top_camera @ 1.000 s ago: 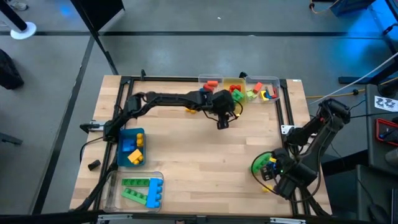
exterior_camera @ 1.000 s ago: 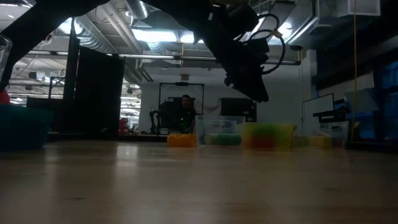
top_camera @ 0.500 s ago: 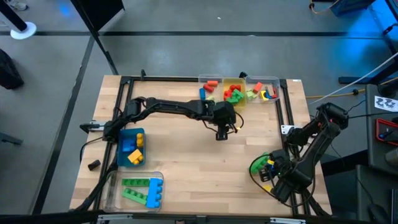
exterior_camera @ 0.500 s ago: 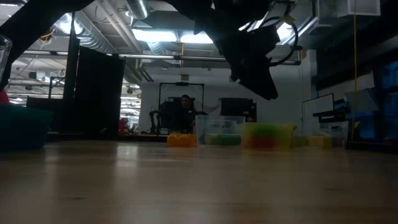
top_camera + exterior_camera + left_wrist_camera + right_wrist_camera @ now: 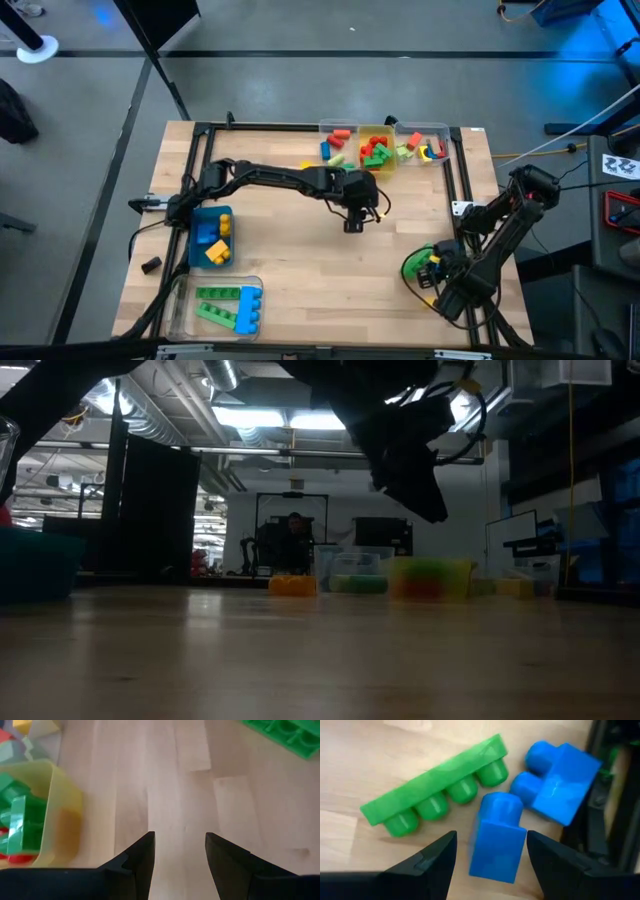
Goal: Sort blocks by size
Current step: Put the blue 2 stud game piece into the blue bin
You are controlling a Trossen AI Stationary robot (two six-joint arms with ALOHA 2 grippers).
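So far, some sorting looks done. A blue bin [image 5: 196, 240] near the left arm's base holds blue and yellow blocks [image 5: 212, 240], and a clear bin [image 5: 178, 306] beside it holds long green and blue bars [image 5: 230, 305]. At the far edge of the desk [image 5: 300, 260] more bins [image 5: 385, 142] are full of mixed small blocks [image 5: 376, 150] in red, green, orange and yellow, so I think a lot is left.

A few more blocks sit by the right arm at the near right corner: a long green bar [image 5: 437, 792], a small blue block [image 5: 497, 837] and a bigger blue block [image 5: 560, 780].

The left arm is stretched out across the middle of the desk. The left gripper [image 5: 352, 222] hangs above bare wood, pointing down, just near the yellow bin [image 5: 45, 810]. Its fingers are apart and hold nothing.

The right arm is folded low at its corner. The right gripper [image 5: 490, 855] is spread wide right over the small blue block, one finger on each side, but it is not squeezing it yet.
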